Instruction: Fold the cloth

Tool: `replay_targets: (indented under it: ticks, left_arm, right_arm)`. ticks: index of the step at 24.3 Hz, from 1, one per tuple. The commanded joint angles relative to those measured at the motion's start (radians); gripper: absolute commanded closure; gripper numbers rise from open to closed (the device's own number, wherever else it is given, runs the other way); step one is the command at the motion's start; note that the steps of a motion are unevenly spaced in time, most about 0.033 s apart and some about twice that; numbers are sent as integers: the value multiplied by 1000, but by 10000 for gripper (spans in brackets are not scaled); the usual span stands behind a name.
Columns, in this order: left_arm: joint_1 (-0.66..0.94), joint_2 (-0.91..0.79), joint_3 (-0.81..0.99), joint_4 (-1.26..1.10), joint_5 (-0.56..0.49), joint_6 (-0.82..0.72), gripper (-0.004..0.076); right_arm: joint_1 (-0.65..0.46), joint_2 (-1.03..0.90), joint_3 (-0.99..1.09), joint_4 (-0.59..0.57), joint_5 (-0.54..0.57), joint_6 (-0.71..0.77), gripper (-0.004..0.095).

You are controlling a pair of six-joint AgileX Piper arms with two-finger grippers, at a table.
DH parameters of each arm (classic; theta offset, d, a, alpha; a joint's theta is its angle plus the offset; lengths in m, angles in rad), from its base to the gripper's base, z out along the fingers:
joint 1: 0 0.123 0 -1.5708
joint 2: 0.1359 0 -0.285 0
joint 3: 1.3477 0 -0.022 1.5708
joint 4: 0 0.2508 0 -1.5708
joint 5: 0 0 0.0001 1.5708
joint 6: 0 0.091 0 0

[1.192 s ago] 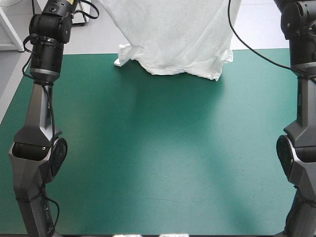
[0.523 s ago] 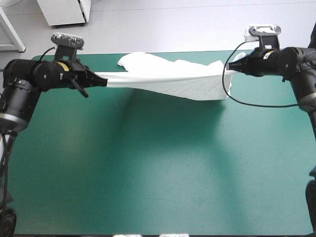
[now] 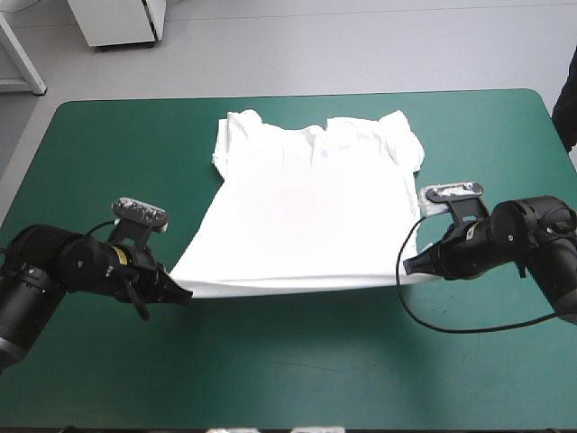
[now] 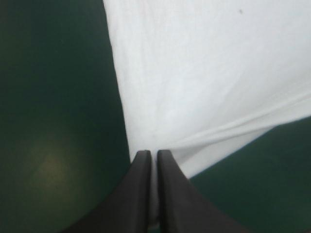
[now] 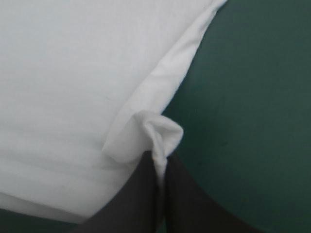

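The white T-shirt lies partly on the teal-green table, collar and sleeves toward the far edge, hem held up in the air toward the near edge. My left gripper is well above the table at the hem's left corner, shut on the T-shirt. In the left wrist view the T-shirt fans out ahead of the left gripper, cloth pinched between its fingers. My right gripper holds the hem's right corner, shut on the T-shirt. In the right wrist view a small bunch of the T-shirt sits at the right gripper.
Bare teal-green cover runs along the near side of the hem and at both sides of the T-shirt. A white cabinet stands on the floor beyond the table's far edge.
Both grippers have come down from high above the far edge and pulled toward the near side. The T-shirt went from hanging, to stretched in the air, to lying partly on the table with its hem still held up.
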Motion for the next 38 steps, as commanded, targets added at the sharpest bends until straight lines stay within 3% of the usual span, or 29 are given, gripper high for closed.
replay_targets:
  ticks: [1, 12, 17, 19, 21, 24, 26, 30, 34, 38]
  left_arm:
    - [-7, -76, 82, -46, 17, -18, 734]
    - [-7, -196, 335, -111, 80, -45, 734]
    - [-7, -196, 416, -150, 43, -30, 733]
    - [-7, -196, 438, -153, 60, -8, 724]
    - [-7, -196, 449, -167, 87, -1, 648]
    - [-7, -196, 446, -212, 97, 3, 417]
    - [-7, -196, 442, -242, 99, 3, 360]
    - [-7, -196, 387, -273, 99, 3, 344]
    - [-7, -196, 233, -234, 99, -9, 344]
    - [-4, -161, 38, -124, 92, -25, 344]
  right_arm:
    - [14, -51, 33, -5, 48, 3, 921]
    - [106, -183, 283, 33, 112, 90, 921]
    - [111, -201, 353, 33, 107, 90, 920]
    - [111, -201, 355, 33, 100, 90, 872]
    - [111, -201, 355, 31, 106, 90, 775]
    - [111, -201, 355, 31, 140, 90, 576]
    - [111, -205, 348, 31, 140, 104, 492]
    - [111, -205, 279, 31, 140, 131, 391]
    - [111, -203, 148, -2, 134, 140, 379]
    - [111, -183, 23, -143, 72, 202, 379]
